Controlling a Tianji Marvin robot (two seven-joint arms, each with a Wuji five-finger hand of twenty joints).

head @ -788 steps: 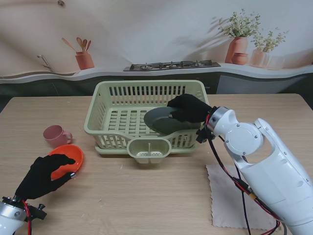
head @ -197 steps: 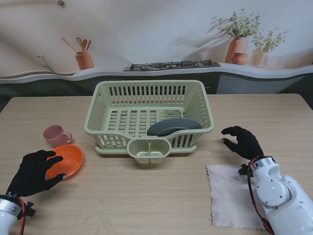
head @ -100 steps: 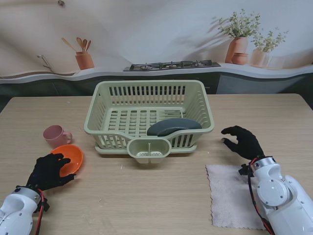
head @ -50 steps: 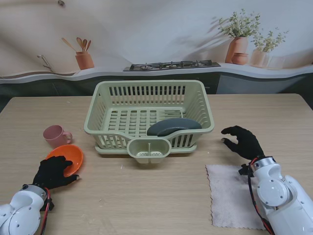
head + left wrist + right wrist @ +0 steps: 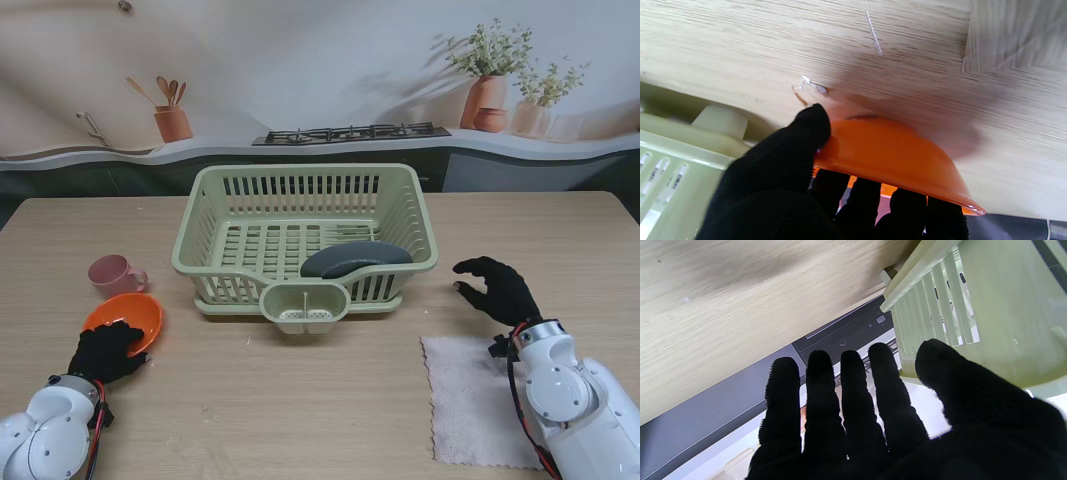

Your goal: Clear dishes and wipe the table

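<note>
An orange bowl is tilted up off the table at my near left, and my left hand is closing on its near rim. In the left wrist view the thumb presses the bowl's outside while the fingers curl inside it. A pink mug stands just beyond the bowl. A dark grey plate leans inside the pale green dish rack. My right hand hovers open, fingers spread, right of the rack and beyond the beige cloth.
The rack's cutlery cup juts toward me at its front. In the right wrist view the rack's slatted wall is close by the right hand. A counter with a stove and pots runs behind the table.
My left hand pulled back toward me and began closing on the orange bowl's rim, tipping it up off the table. Earlier the right hand left the grey plate in the rack and withdrew.
</note>
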